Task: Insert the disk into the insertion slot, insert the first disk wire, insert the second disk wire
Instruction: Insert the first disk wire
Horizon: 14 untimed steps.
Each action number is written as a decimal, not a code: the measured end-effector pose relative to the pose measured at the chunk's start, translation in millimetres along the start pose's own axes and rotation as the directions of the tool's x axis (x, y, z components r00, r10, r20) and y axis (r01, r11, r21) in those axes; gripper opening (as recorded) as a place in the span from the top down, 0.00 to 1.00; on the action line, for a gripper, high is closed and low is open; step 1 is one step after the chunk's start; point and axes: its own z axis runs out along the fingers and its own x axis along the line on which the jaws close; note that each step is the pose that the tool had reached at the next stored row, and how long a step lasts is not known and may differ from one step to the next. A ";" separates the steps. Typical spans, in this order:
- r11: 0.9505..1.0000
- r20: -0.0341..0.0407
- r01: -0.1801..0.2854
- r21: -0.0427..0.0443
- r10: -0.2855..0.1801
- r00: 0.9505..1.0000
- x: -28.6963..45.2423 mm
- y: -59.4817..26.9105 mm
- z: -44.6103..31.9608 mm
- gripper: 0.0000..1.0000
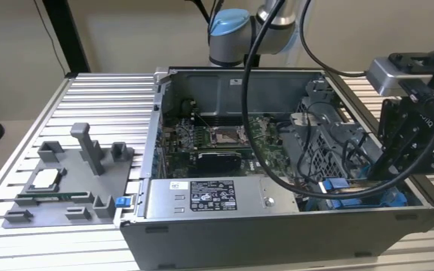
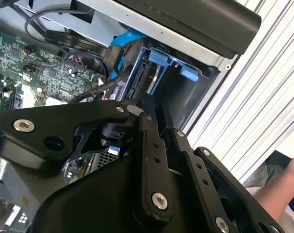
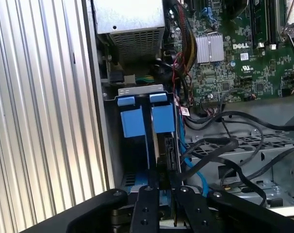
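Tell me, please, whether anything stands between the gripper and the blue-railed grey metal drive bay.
Nothing visible does. The gripper hangs right at the grey metal bay with blue plastic rails; loose black cables run beside its opening, not across it.

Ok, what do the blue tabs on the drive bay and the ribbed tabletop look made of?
The blue tabs look like moulded plastic: uniform bright colour, matte surface. The ribbed tabletop looks like bare aluminium, probably extruded: silvery, with long parallel grooves catching the light.
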 end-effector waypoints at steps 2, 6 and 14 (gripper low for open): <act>1.000 0.000 -0.001 0.000 0.001 1.000 -3.8 0.3 0.9 1.00; 1.000 0.000 -0.001 0.000 0.001 1.000 -7.4 -1.0 3.1 1.00; 1.000 0.000 -0.001 0.002 0.001 1.000 -8.9 -5.7 8.9 1.00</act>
